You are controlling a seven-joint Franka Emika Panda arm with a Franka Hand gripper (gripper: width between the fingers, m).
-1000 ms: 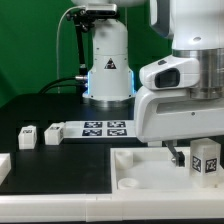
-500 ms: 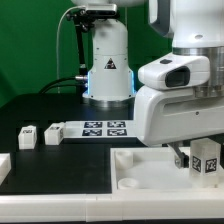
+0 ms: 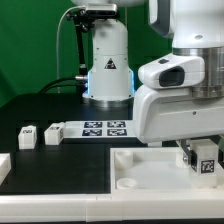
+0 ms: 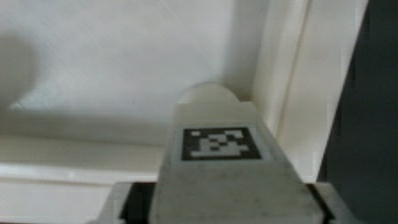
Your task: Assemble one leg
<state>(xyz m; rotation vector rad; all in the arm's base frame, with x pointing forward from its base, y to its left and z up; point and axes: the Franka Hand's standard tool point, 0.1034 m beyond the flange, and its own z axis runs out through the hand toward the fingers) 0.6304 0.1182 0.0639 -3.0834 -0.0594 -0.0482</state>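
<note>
The gripper (image 3: 205, 157) pinches the leg (image 3: 207, 159) between its fingers, over the white panel (image 3: 140, 170) at the table's (image 3: 40, 115) near right corner. In the wrist view the leg (image 4: 221, 150) stands in the panel's corner socket, tag facing the camera. This looks like the screwing step: next, the leg probably needs turning. Its long axis seems roughly upright, pointing down at the panel.

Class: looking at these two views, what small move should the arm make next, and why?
Probably turn the gripper a little to screw the leg in. The gripper holds the leg upright in the white panel's corner socket, and the wrist view shows its tip at the panel's corner.
</note>
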